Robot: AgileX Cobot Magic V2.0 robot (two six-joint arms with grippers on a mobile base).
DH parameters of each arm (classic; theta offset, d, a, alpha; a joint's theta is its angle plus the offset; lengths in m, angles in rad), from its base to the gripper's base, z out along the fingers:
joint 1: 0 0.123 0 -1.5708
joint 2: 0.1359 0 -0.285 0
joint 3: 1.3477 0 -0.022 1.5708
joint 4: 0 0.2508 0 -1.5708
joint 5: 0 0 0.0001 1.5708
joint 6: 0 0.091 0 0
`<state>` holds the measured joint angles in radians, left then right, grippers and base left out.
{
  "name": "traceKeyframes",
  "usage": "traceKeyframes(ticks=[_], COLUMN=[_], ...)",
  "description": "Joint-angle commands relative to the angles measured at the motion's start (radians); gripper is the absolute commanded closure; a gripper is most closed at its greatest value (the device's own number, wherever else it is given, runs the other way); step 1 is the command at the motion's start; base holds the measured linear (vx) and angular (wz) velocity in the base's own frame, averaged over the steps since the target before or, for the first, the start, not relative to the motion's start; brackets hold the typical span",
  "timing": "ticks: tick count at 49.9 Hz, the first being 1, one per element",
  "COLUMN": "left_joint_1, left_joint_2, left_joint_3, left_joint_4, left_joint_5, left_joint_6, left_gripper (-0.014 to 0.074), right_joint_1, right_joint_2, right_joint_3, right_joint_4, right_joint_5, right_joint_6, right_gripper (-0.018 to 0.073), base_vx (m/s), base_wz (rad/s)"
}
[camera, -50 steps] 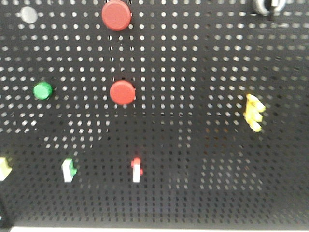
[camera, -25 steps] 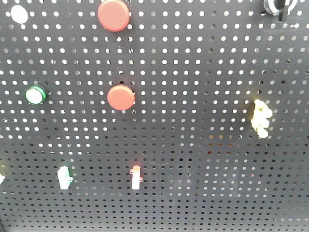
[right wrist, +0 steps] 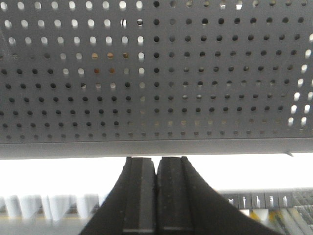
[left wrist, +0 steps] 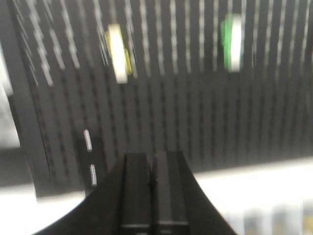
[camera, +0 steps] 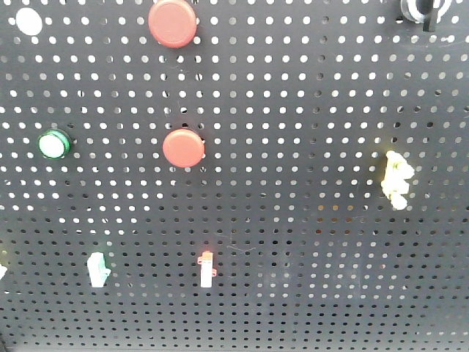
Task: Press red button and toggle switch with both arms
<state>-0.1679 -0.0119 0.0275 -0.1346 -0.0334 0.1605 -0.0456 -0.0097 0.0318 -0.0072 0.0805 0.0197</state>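
Left wrist view: slim black left gripper (left wrist: pixel 152 166), jaws clenched together on nothing, short of the black perforated metal panel (left wrist: pixel 195 122); the picture is blurred.
Beyond the left jaws: a yellow-edged white switch (left wrist: pixel 118 54) and a green-edged white switch (left wrist: pixel 232 43) high on the panel.
Right wrist view: slim black right gripper (right wrist: pixel 156 169), jaws clenched together on nothing, tips just under the panel's lower edge.
Front view, red buttons: upper red round button (camera: pixel 173 22) at the top edge; lower red round button (camera: pixel 183 148) directly beneath it, well apart.
Front view, toggle: small red-tipped white toggle switch (camera: pixel 207 268) below the lower button.
Other fittings: green-ringed round button (camera: pixel 54 144) to the left; yellow plastic piece (camera: pixel 396 180) to the right.
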Motion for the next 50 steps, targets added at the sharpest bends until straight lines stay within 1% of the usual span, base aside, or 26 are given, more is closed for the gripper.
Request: traceKeyframes(ticks=[1, 4, 7, 9, 12, 13, 14, 15, 17, 18, 19, 20, 23, 25, 30, 35, 37, 40, 42, 43, 45, 47, 48, 49, 50], left_joint_1=[-0.002, -0.004, -0.004, -0.004, -0.004, -0.004, -0.004, -0.004, -0.004, -0.004, -0.004, -0.004, -0.004, -0.004, -0.004, -0.004, -0.004, -0.006, -0.015, -0.024, -0.044, -0.075, -0.093, -0.111, -0.123], left_joint_2=[-0.016, -0.009, 0.016, 0.053, 0.127, 0.149, 0.185, 0.210, 0.275, 0.315, 0.342, 0.382, 0.470, 0.534, 0.638, 0.690, 0.707, 0.727, 0.743, 0.755, 0.776, 0.806, 0.823, 0.840, 0.853], left_joint_3=[-0.046, -0.125, -0.211, -0.289, -0.402, -0.431, -0.477, -0.507, -0.586, -0.633, -0.680, -0.711, -0.832, -0.914, -1.043, -1.133, -1.160, -1.194, -1.213, -1.224, -1.241, -1.263, -1.271, -1.283, -1.292], left_joint_4=[-0.044, -0.052, -0.049, -0.039, -0.038, -0.038, -0.038, -0.039, -0.039, -0.039, -0.041, -0.044, -0.044, -0.044, -0.044, -0.047, -0.062, -0.109, -0.152, -0.184, -0.252, -0.358, -0.420, -0.483, -0.527], left_joint_5=[-0.155, -0.092, -0.006, 0.045, 0.090, 0.101, 0.115, 0.125, 0.151, 0.167, 0.184, 0.194, 0.228, 0.242, 0.247, 0.268, 0.270, 0.297, 0.323, 0.339, 0.366, 0.394, 0.413, 0.435, 0.449], left_joint_6=[-0.087, -0.132, -0.137, -0.127, -0.103, -0.094, -0.084, -0.077, -0.062, -0.056, -0.052, -0.049, -0.048, -0.048, -0.049, -0.049, -0.048, -0.032, 0.001, 0.033, 0.110, 0.231, 0.277, 0.351, 0.400], left_gripper=[0.0594, 0.0594, 0.0594, 0.0594, 0.0594, 0.0594, 0.0594, 0.0594, 0.0594, 0.0594, 0.0594, 0.0594, 0.0594, 0.0594, 0.0594, 0.0594, 0.0594, 0.0594, 0.0594, 0.0594, 0.0594, 0.0594, 0.0594, 0.0594, 0.0594], right_joint_1=[-0.006, -0.006, -0.006, -0.006, -0.006, -0.006, -0.006, -0.006, -0.006, -0.006, -0.006, -0.003, 0.012, 0.019, 0.028, 0.028, 0.028, 0.028, 0.028, 0.028, 0.028, 0.028, 0.028, 0.028, 0.028], right_joint_2=[-0.016, -0.016, -0.001, 0.023, 0.075, 0.113, 0.123, 0.165, 0.221, 0.255, 0.276, 0.306, 0.366, 0.403, 0.477, 0.505, 0.511, 0.511, 0.511, 0.511, 0.511, 0.512, 0.514, 0.514, 0.514], right_joint_3=[-0.050, -0.139, -0.244, -0.317, -0.426, -0.491, -0.508, -0.575, -0.641, -0.706, -0.722, -0.783, -0.874, -0.928, -1.031, -1.064, -1.066, -1.065, -1.065, -1.065, -1.065, -1.065, -1.065, -1.065, -1.065], right_joint_4=[0.052, 0.060, 0.052, 0.047, 0.041, 0.041, 0.041, 0.042, 0.045, 0.047, 0.047, 0.048, 0.055, 0.067, 0.112, 0.142, 0.159, 0.189, 0.207, 0.215, 0.222, 0.223, 0.223, 0.223, 0.223], right_joint_5=[-0.155, -0.111, -0.066, -0.043, -0.007, 0.012, 0.026, 0.050, 0.094, 0.121, 0.140, 0.165, 0.206, 0.225, 0.273, 0.270, 0.263, 0.269, 0.281, 0.285, 0.298, 0.310, 0.318, 0.320, 0.325], right_joint_6=[0.077, 0.087, 0.054, 0.021, -0.041, -0.071, -0.078, -0.103, -0.122, -0.130, -0.133, -0.140, -0.143, -0.143, -0.141, -0.140, -0.140, -0.140, -0.140, -0.140, -0.141, -0.141, -0.141, -0.141, -0.141], right_gripper=[0.0562, 0.0562, 0.0562, 0.0562, 0.0562, 0.0562, 0.0562, 0.0562, 0.0562, 0.0562, 0.0562, 0.0562, 0.0562, 0.0562, 0.0562, 0.0562, 0.0562, 0.0562, 0.0562, 0.0562, 0.0562, 0.0562, 0.0562, 0.0562, 0.0562], base_vx=[0.00, 0.00, 0.00, 0.00, 0.00, 0.00, 0.00, 0.00, 0.00, 0.00, 0.00, 0.00, 0.00, 0.00, 0.00, 0.00, 0.00, 0.00, 0.00, 0.00, 0.00, 0.00, 0.00, 0.00, 0.00], base_wz=[0.00, 0.00, 0.00, 0.00, 0.00, 0.00, 0.00, 0.00, 0.00, 0.00, 0.00, 0.00, 0.00, 0.00, 0.00, 0.00, 0.00, 0.00, 0.00, 0.00, 0.00, 0.00, 0.00, 0.00, 0.00])
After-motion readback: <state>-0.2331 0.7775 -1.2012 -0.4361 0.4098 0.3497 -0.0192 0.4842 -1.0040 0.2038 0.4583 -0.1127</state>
